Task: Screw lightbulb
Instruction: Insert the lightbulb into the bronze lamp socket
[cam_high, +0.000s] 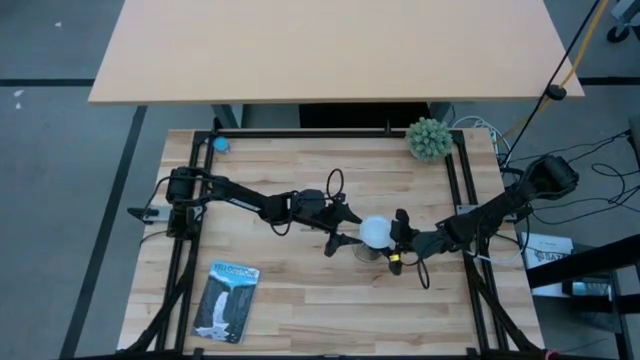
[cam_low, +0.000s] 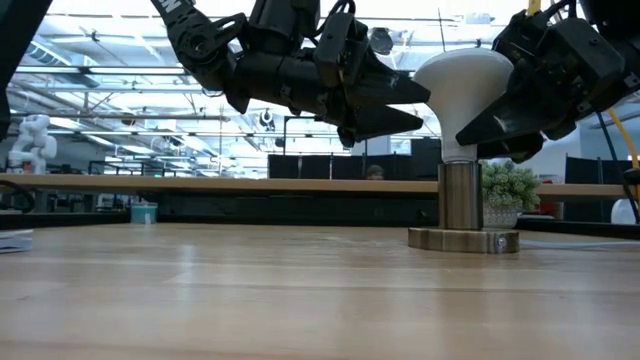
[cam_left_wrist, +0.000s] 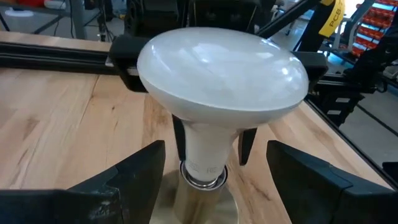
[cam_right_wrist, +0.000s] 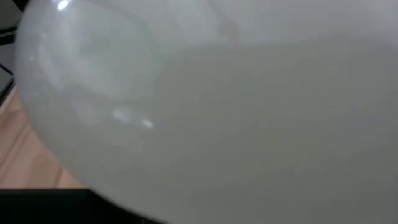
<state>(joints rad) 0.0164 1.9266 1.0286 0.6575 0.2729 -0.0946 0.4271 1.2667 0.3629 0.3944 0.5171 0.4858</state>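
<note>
Two tools at the lightbulb (cam_low: 463, 85): right tool (cam_high: 397, 240) open around it, left tool (cam_high: 342, 232) apart beside; turning next.

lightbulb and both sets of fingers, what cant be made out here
- Right wrist view: the lightbulb fills the picture, hiding the right gripper's own fingers and the socket.
- Low view: whether the right gripper touches the bulb's neck; the globe covers the contact.
- Left wrist view: thread depth, hidden inside the socket.
- High view: the left gripper looks open, its gap to the bulb too small.
</note>
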